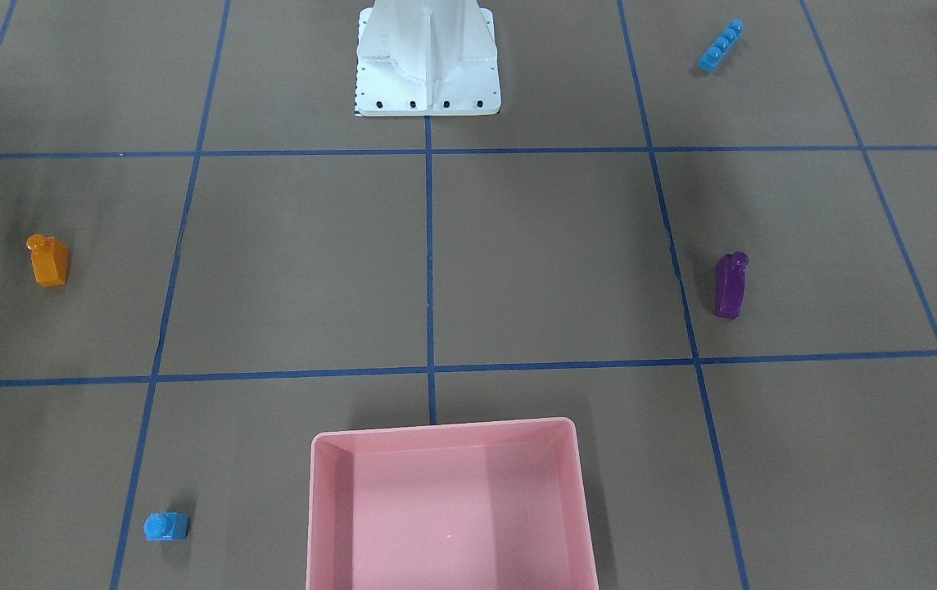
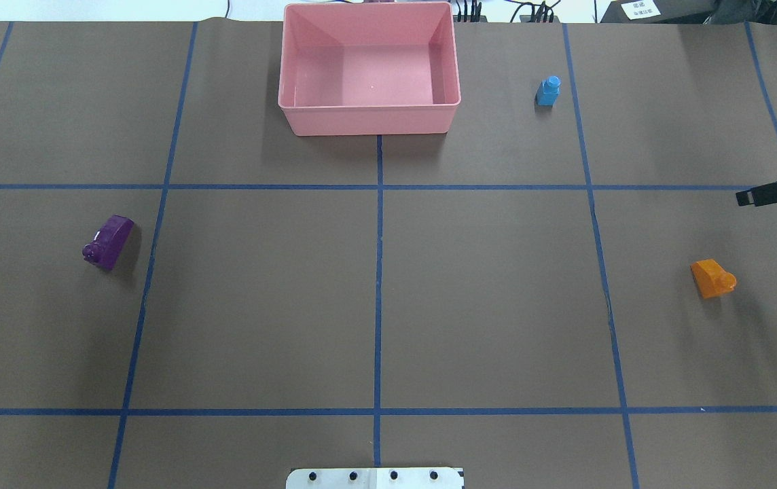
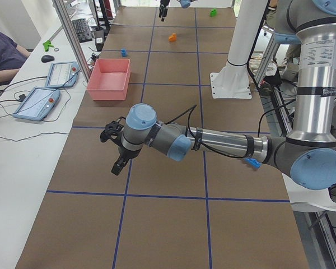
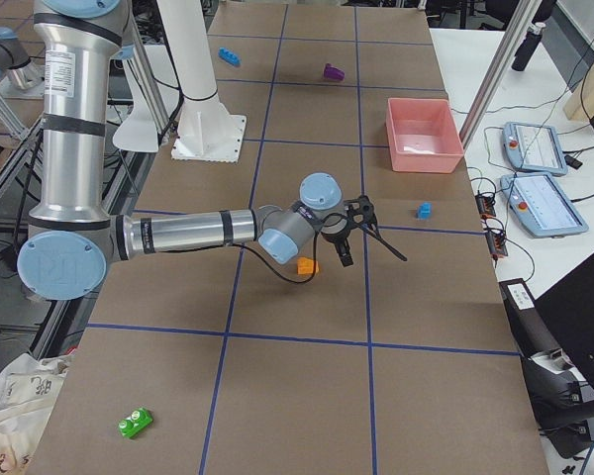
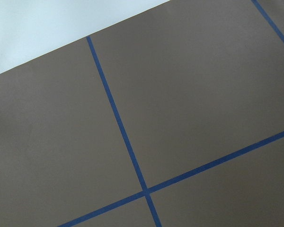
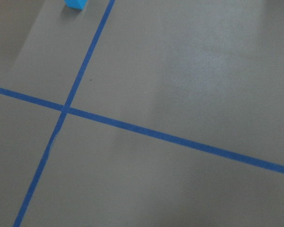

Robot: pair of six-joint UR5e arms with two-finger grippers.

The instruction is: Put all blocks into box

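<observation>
The pink box [image 2: 369,109] stands empty at the table's far middle. A small blue block [image 2: 548,90] stands right of it. An orange block [image 2: 712,278] lies at mid right and a purple block [image 2: 108,241] at mid left. A long blue bar [image 1: 720,47] lies near the robot base, on my left side. A green block [image 4: 135,424] lies far out at my right end of the table. My right gripper [image 2: 745,197] hangs beyond the orange block, looks open and holds nothing. My left gripper [image 3: 115,151] hovers over bare table and holds nothing; I cannot tell whether it is open.
The white robot base [image 1: 427,74] stands at the near middle. Blue tape lines [image 2: 378,272] divide the brown table into squares. Tablets and cables [image 4: 540,188] lie on the side bench beyond the box, where a person [image 3: 3,53] sits.
</observation>
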